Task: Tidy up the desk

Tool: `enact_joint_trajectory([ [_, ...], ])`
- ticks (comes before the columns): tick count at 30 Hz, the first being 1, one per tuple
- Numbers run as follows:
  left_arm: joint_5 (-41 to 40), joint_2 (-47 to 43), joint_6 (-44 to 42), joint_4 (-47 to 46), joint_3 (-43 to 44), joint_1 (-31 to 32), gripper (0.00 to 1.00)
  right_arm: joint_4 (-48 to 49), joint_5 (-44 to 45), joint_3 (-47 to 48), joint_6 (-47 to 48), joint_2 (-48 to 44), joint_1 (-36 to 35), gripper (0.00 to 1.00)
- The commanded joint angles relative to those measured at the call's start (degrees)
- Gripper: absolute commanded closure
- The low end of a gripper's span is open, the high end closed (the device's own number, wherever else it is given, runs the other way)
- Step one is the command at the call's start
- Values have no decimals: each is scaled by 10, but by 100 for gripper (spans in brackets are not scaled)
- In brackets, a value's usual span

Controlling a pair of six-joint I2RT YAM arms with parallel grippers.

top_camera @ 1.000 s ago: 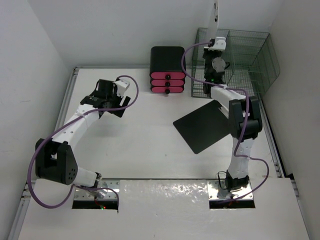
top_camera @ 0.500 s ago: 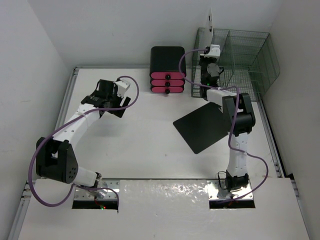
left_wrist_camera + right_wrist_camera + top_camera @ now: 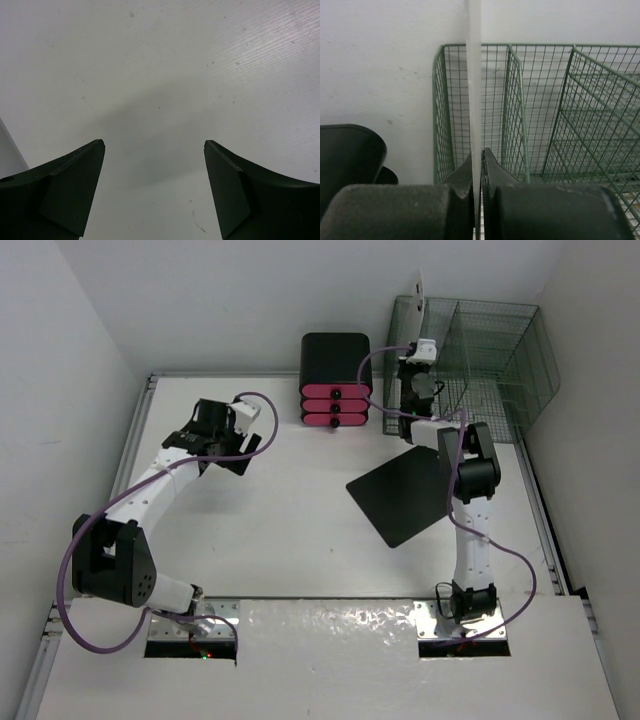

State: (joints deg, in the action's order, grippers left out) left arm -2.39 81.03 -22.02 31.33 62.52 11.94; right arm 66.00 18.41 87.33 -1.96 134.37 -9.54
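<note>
One desk — left jaws apart above it, right jaws clamping a sheet.

desk | on it: black sheet, drawer unit (pink fronts), green wire rack

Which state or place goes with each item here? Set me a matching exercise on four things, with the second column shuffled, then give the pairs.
Things:
1. left gripper
2. right gripper
3. black mat
4. green wire rack

States or places:
A. lying flat on the desk
B. shut on a thin white sheet
C. standing at the far right
D. open over bare desk

Pairs: 1-D, 2-B, 3-A, 4-C
</note>
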Motion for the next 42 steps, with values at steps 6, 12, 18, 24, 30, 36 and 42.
enact_joint_trajectory([
  [6, -2, -1, -2, -14, 0, -3, 21, 55, 8, 16, 1, 16, 2, 100],
  [12, -2, -3, -1, -12, 0, -2, 21, 33, 28, 28, -7, 19, 1, 100],
  [18, -2, -4, -1, -12, 0, -3, 21, 41, 41, -52, 6, -30, 0, 42],
  [24, 0, 1, -1, -7, 2, -3, 21, -19, -4, -198, -71, -210, -3, 18],
  [30, 10, -9, -1, -8, -1, -2, 21, -358, -8, -287, -147, -413, -1, 8],
  [36, 35, -9, 0, -5, -1, -1, 21, -585, -10, -308, -185, -495, 14, 3],
  [42, 51, -11, 3, 3, 0, -2, 21, -651, -11, -389, -226, -513, 18, 1],
])
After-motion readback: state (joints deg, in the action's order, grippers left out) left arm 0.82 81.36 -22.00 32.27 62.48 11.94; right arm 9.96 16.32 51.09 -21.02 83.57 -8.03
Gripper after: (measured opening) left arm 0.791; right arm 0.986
